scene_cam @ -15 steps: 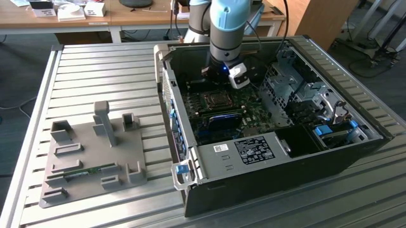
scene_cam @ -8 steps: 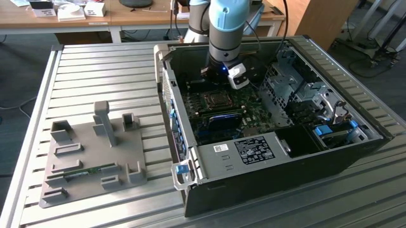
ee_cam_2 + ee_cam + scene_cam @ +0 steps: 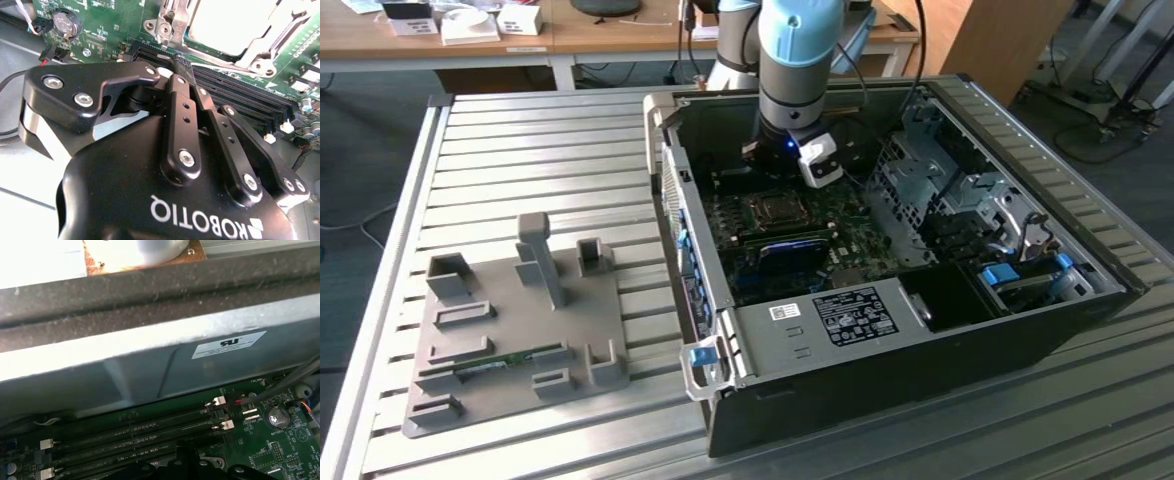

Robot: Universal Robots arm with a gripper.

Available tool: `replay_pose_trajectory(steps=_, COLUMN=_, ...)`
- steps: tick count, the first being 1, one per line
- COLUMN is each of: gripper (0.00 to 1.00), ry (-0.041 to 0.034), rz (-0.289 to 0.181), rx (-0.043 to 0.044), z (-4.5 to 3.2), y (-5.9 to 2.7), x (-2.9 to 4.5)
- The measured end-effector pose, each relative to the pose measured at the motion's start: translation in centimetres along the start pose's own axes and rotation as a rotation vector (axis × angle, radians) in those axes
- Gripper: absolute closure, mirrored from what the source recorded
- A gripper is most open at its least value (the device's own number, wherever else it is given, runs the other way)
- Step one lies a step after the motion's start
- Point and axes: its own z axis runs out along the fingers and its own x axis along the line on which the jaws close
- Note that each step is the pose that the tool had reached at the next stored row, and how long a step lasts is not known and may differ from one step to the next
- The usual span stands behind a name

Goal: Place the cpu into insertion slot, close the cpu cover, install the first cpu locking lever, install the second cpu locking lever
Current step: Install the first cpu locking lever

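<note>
1. The open computer case [image 3: 881, 340] lies on its side on the slatted metal counter [image 3: 520, 160], holding a green motherboard [image 3: 781, 235], a silver drive cage [image 3: 947, 190] and a labelled grey power supply block [image 3: 834, 320].
2. My end effector [image 3: 787, 160] hangs inside the case, just above the board's far edge; its fingers [image 3: 181, 67] look pressed together, gripping nothing I can see.
3. The cpu [image 3: 232, 25] sits in the insertion slot [image 3: 771, 210], its pale metal top showing through the window of the cpu cover [image 3: 172, 20], which lies flat over it.
4. The exterior view takes in a grey fixture tray [image 3: 520, 330] on the counter, well apart from the case.
5. The first wrist view shows the case's inner wall [image 3: 150, 370], long black memory slots [image 3: 135, 437] and a coin battery [image 3: 276, 416].
</note>
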Motion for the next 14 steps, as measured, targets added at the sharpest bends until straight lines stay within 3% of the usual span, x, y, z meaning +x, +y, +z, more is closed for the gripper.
replay_pose_trajectory(steps=14, gripper=0.89, ry=-0.002, rz=0.014, rx=-0.0075, z=-0.31, y=0.22, x=0.07)
